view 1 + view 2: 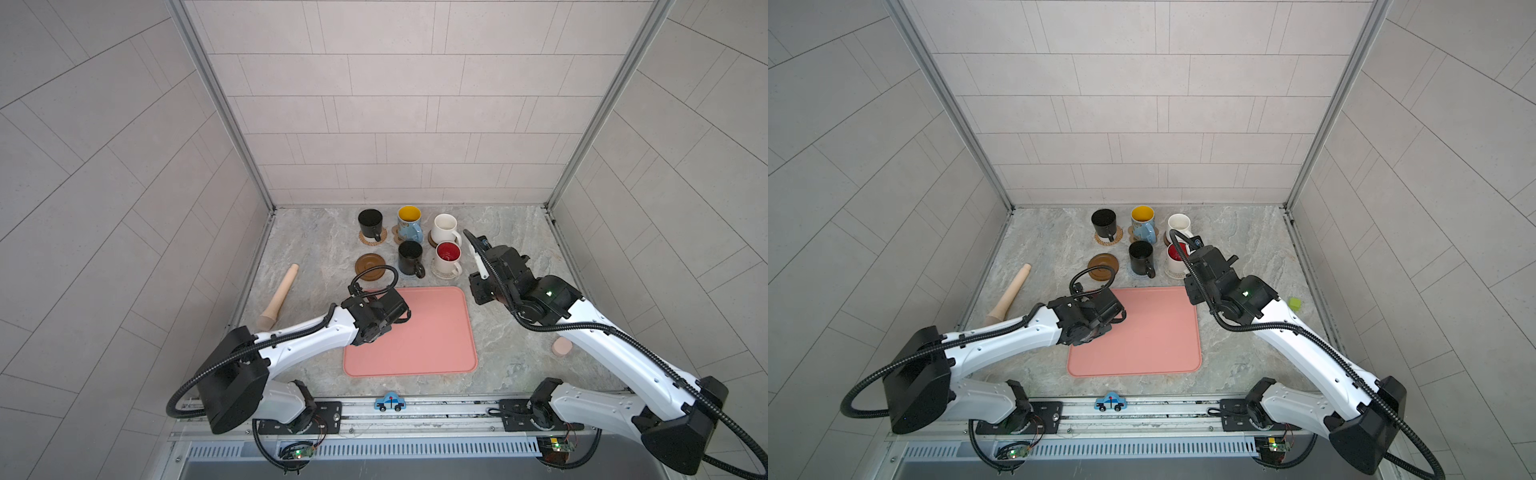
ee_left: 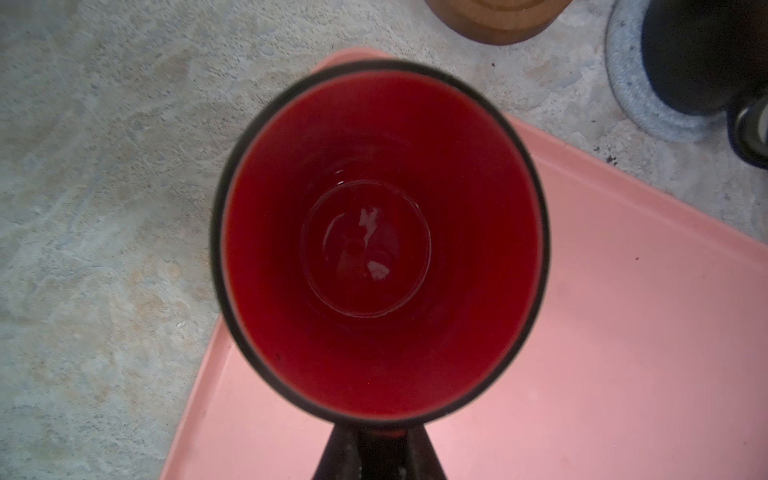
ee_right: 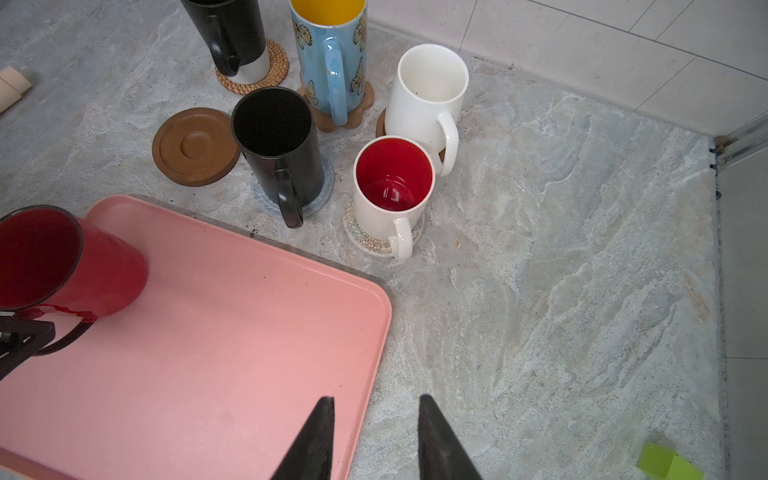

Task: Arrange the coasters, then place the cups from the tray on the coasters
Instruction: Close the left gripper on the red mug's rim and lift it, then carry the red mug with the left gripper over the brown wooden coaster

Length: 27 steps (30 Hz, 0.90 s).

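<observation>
Left gripper [image 2: 377, 455] grips the handle of the red mug [image 2: 378, 241] at a corner of the pink tray [image 2: 623, 332]. Right gripper [image 3: 376, 436]: jaws stand apart, empty.

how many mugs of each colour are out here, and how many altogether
black mugs: 2
blue mug: 1
white mugs: 2 (one red inside)
red mug: 1
total: 6

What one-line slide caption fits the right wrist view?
Left hand grips the red mug on the pink tray; five mugs sit on coasters, one wooden coaster free.
</observation>
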Available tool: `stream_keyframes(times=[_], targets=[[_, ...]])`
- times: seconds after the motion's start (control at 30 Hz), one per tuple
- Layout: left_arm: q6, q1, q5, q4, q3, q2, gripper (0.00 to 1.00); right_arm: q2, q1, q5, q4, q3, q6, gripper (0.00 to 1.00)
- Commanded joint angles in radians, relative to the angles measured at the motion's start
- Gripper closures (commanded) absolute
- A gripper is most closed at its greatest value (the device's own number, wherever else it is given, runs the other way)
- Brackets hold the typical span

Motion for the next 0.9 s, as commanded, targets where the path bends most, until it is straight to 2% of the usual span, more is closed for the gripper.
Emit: stream_keyframes(times=[0.0,0.3,0.43,0.87], targets=[[-0.009,0.012,-0.071,-0.032,0.016,-0.015,0.90,-0.023,-0.004,0.013,-0.012,-0.009,0.011,0.63],[-0.015,0.036,-0.155,-0.036,0.062,-0.063,0.92,-0.039,-0.005,0.021,-0.029,-0.012,0.005,0.63],[0.013,0.070,-0.157,-0.017,0.096,-0.055,0.92,-0.051,-0.010,0.023,-0.029,-0.014,0.009,0.64],[0.140,0.225,-0.089,0.106,0.264,0.128,0.92,-0.071,-0.015,0.030,-0.055,-0.018,0.021,0.64]])
